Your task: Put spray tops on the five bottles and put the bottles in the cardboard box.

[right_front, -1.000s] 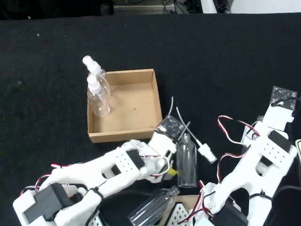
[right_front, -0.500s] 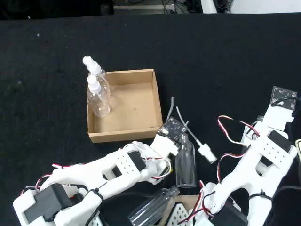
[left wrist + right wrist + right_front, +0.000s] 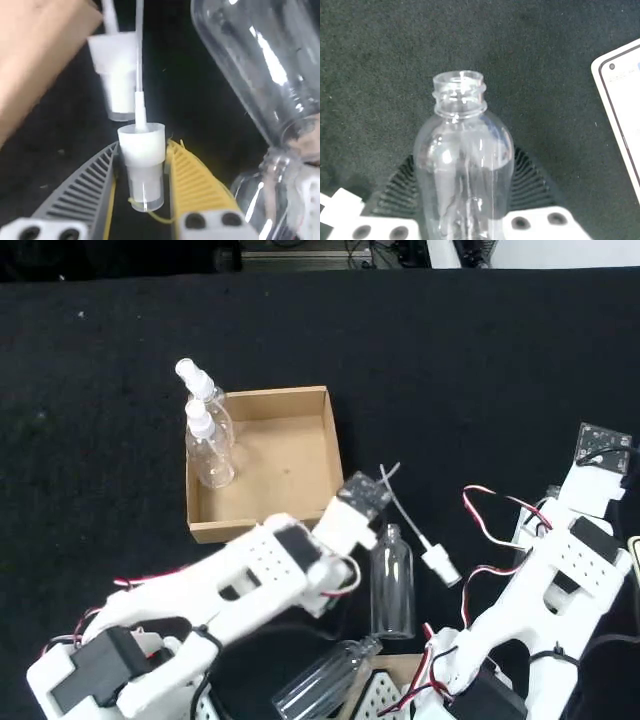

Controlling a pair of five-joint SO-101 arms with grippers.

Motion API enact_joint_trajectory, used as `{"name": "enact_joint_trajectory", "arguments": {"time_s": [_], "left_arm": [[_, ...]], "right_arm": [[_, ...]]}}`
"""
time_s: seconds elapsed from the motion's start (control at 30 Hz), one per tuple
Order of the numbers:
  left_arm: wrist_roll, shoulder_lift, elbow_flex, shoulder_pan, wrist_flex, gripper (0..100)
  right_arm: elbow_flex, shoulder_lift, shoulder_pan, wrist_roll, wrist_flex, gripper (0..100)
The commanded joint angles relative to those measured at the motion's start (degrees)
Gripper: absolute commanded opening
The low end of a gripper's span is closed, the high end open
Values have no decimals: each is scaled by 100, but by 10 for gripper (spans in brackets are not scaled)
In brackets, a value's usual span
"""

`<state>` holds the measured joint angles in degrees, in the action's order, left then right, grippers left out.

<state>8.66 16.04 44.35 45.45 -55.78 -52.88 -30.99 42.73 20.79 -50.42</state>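
From the left wrist: left gripper (image 3: 143, 150) clamped on a spray top (image 3: 142, 172), with the thin tube pointing away from the wrist. Just behind it, a second spray top (image 3: 114, 75) on the black table (image 3: 200, 110), near a corner of the cardboard box (image 3: 40, 50). On the other side, very near, a clear bottle (image 3: 250, 65) without top.

Added by the high view: this bottle flat on the table beside the box, neck to the far side; two capped bottles (image 3: 210, 445) inside the box along one wall, spray heads above the rim; one more bare bottle (image 3: 325, 680) lying at the near edge, between the arm bases.

From the right wrist: right gripper (image 3: 465, 157) closed around an open-necked bottle (image 3: 462, 170), fingers (image 3: 530, 175) against both its sides; a phone (image 3: 625, 100) on the table to one side.
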Motion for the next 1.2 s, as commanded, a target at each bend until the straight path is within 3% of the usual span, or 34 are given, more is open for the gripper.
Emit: {"name": "enact_joint_trajectory", "arguments": {"time_s": [0.0, 0.27, 0.37, 0.5, 0.6, 0.77, 0.97, 1.17], "left_arm": [[-976, 35, -1191, -242, -1389, 38], [-2514, 35, -2624, -268, -2901, 30], [-2936, 35, -3468, -629, -3385, 30], [-3437, 35, -5138, -1631, -4026, 30], [-3420, 35, -6905, -2281, -4448, 30], [-3402, 35, -8927, -3468, -4510, 29], [-2857, -9, -9235, -5490, -4501, 29], [-2831, -26, -8892, -7591, -4501, 29]], "right_arm": [[48, 13, 105, 53, 88, 35], [48, 13, 105, 53, 88, 35], [48, 13, 105, 44, 88, 35], [40, 13, 62, 9, 88, 35], [40, 13, -88, 0, 88, 35], [136, -31, -158, -79, -149, 35], [374, -127, -668, -413, -475, 35], [277, -919, -1556, -1037, -862, 35]]}}
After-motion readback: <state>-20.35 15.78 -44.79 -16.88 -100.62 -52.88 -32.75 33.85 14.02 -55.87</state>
